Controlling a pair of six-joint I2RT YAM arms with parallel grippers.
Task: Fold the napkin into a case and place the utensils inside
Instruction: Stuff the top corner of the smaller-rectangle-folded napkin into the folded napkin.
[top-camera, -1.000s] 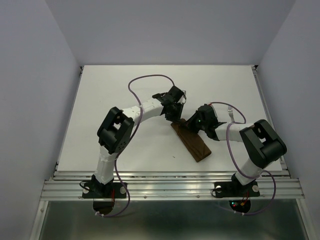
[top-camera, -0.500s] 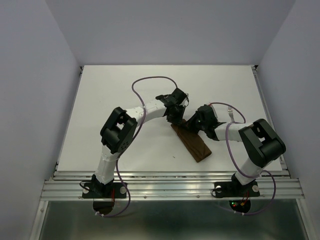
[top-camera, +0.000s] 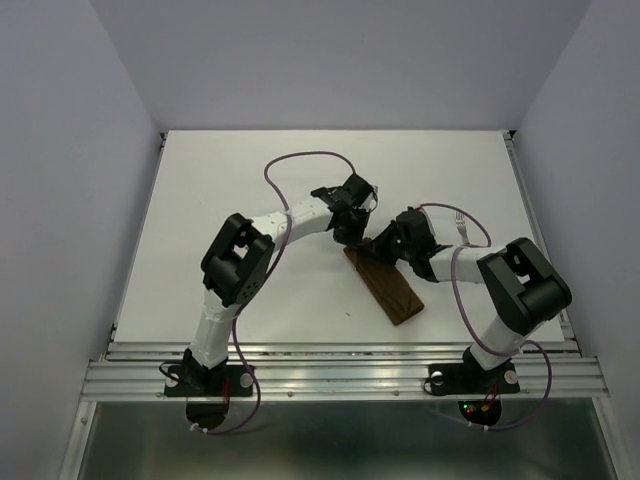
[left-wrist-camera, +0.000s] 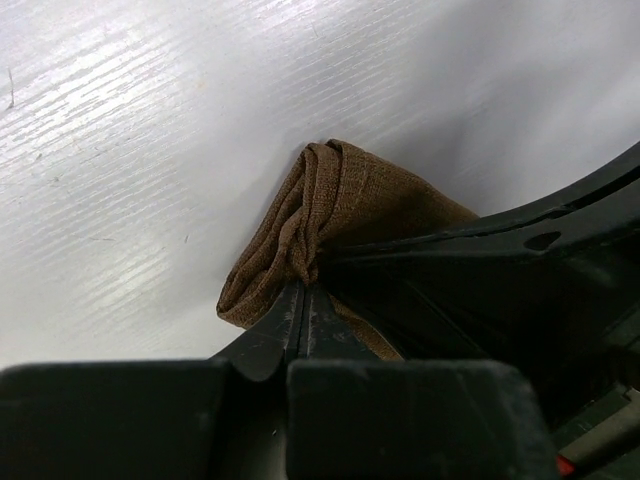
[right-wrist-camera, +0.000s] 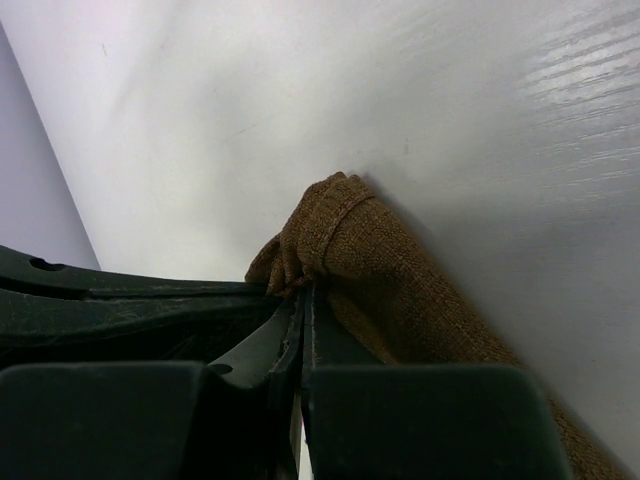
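Note:
The napkin (top-camera: 386, 287) lies as a narrow dark brown folded strip, running diagonally across the middle of the white table. Both grippers meet at its far end. My left gripper (top-camera: 352, 240) is shut on a bunched corner of the cloth; the napkin (left-wrist-camera: 335, 205) puckers right at its fingertips (left-wrist-camera: 296, 300). My right gripper (top-camera: 377, 247) is shut on the same end of the napkin (right-wrist-camera: 390, 270), its black fingers (right-wrist-camera: 325, 330) pressed together on a fold. A silver fork (top-camera: 461, 224) lies just behind the right arm. The knife is out of view.
The purple cable (top-camera: 300, 165) of the left arm loops over the table behind the grippers. The metal rail (top-camera: 340, 375) runs along the near edge. Lavender walls (top-camera: 70, 200) close in the left, right and back.
My left gripper has moved slightly right to the napkin's far end and shut on the cloth. The right gripper has stayed shut on the same end.

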